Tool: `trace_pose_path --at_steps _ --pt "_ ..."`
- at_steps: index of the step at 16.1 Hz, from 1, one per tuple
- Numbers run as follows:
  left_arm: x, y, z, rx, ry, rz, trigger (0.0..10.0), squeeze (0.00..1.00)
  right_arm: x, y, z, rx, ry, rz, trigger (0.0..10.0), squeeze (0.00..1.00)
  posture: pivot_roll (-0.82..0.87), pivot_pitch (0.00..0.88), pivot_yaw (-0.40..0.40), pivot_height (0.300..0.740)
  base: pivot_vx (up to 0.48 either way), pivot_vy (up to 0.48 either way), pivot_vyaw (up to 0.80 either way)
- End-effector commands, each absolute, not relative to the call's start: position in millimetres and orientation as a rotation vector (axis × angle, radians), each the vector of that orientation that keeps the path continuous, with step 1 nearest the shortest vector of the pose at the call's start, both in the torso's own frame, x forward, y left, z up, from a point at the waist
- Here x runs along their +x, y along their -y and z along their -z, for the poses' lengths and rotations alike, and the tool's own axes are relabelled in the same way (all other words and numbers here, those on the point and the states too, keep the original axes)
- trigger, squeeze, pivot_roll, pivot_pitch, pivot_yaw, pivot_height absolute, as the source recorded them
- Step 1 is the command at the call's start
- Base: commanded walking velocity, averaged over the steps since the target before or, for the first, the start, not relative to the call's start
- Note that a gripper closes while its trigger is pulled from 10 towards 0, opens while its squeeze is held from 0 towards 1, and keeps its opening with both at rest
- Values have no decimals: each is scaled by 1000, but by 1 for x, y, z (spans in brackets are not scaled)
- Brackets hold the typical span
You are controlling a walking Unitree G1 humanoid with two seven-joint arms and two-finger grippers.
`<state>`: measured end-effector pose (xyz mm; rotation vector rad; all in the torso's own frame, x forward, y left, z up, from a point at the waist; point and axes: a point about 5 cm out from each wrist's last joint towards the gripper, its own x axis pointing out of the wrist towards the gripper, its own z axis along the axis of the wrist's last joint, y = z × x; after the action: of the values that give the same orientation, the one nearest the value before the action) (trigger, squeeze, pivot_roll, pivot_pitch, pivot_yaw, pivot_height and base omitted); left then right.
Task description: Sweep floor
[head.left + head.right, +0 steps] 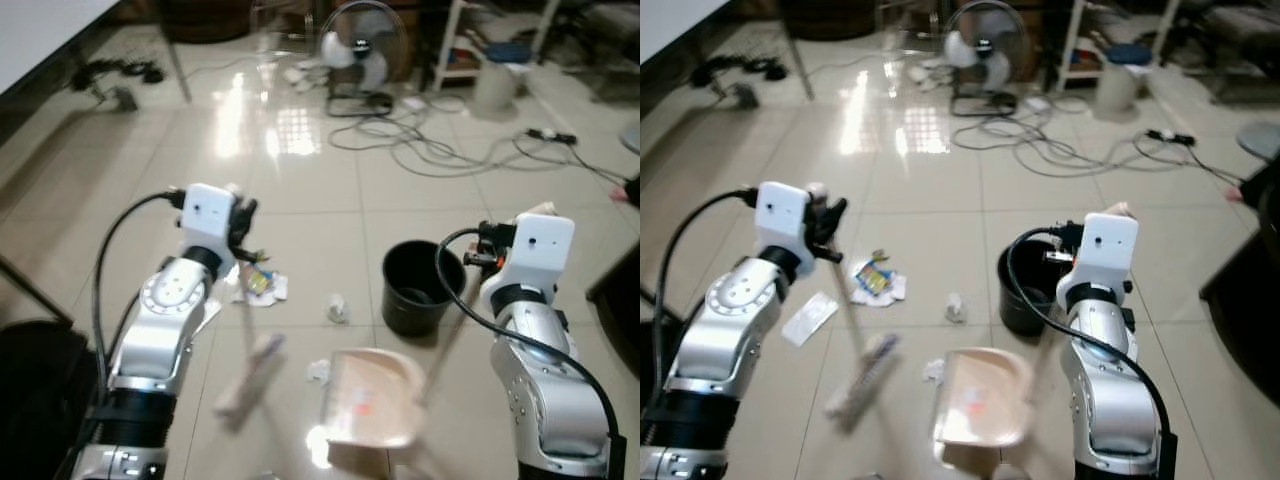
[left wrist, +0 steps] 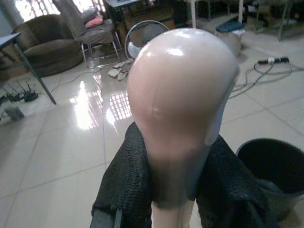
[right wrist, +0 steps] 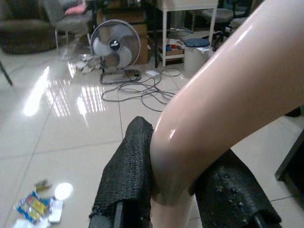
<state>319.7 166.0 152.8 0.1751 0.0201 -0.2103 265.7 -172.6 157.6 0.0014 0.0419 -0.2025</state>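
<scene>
Glossy cream tile floor [image 1: 300,190], cables and a standing fan [image 1: 362,50] toward the upper middle of frame. Broom [image 1: 250,372] sits lower left of centre, head blurred, its pink handle end clamped between the black fingers [image 2: 118,190] of the left gripper [image 2: 166,209]. Dustpan [image 1: 368,395] lies at lower centre, mouth toward the litter; its pink handle is pinched by the right gripper [image 3: 175,204]. Black bin [image 1: 420,287] stands just right of centre, beside the pan. Litter on the tiles: colourful wrapper [image 1: 262,282] left of centre, crumpled scrap [image 1: 337,308] mid-frame, a white bit [image 1: 318,370] touching the pan's left edge, flat paper [image 1: 810,317] further left. Judgement: early stage. Pan holds little or nothing, at least 4 pieces left to gather and tip into the bin.
</scene>
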Motion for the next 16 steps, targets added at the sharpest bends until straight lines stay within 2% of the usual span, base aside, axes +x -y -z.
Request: trace_pose_path --at_steps 1,14,16 --pt "319 -162 -160 174 19 216 10000 0 266 179 -158 -10 -22 246 10000 0 -48 100 36 740 326 0 0" --pt "319 -162 -158 174 14 221 10000 0 273 181 -143 -94 11 251 10000 0 -30 86 51 740 327 0 0" --pt "318 -161 -157 171 14 226 10000 0 273 181 -139 -94 7 245 10000 0 -26 88 55 740 139 0 0"
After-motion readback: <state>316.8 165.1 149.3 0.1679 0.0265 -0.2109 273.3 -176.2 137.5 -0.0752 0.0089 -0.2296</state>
